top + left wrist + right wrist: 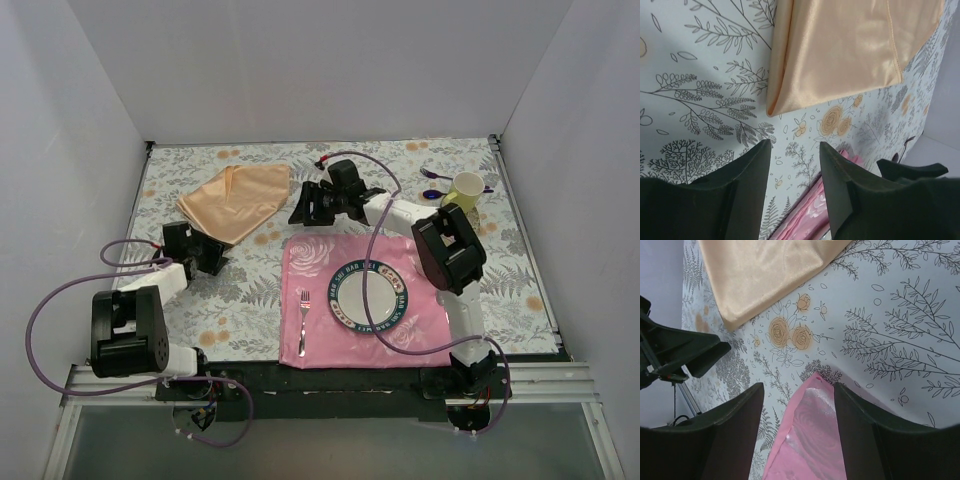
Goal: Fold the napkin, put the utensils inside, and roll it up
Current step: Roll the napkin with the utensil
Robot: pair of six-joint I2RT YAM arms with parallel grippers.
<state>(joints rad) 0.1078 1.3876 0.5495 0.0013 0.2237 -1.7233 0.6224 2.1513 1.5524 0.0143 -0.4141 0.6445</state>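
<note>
Napkin point(236, 200) lies doubled on the worktop point(240, 300). The left tool point(208, 252) at its near corner and the right tool point(303, 207) beside it are half-open and empty, apparently poised for regripping.

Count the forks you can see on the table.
2. A silver fork lies on the pink placemat, left of the plate. Another fork shows beside the yellow cup; the arms could be hiding more.

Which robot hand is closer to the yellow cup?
Right. The right gripper is mid-table, to the left of the yellow cup. The left gripper is much farther left, by the near edge of the peach napkin.
</note>
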